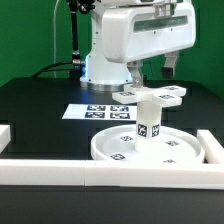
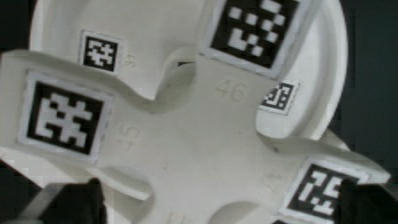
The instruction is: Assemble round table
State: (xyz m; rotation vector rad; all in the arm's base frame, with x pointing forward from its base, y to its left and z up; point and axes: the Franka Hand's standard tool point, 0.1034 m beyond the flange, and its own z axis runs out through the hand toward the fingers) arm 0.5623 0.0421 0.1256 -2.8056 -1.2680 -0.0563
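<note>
now the cross foot (image 1: 160,96) rests on top of the post (image 1: 148,122), which stands in the disc (image 1: 150,150) near the table's front edge. gripper (image 1: 150,75) grip: open.

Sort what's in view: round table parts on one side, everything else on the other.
Table parts: round disc; short post standing upright on the disc; cross-shaped foot piece, on top of the post under the gripper.

Not part of it: marker board; white border rails; black table.
</note>
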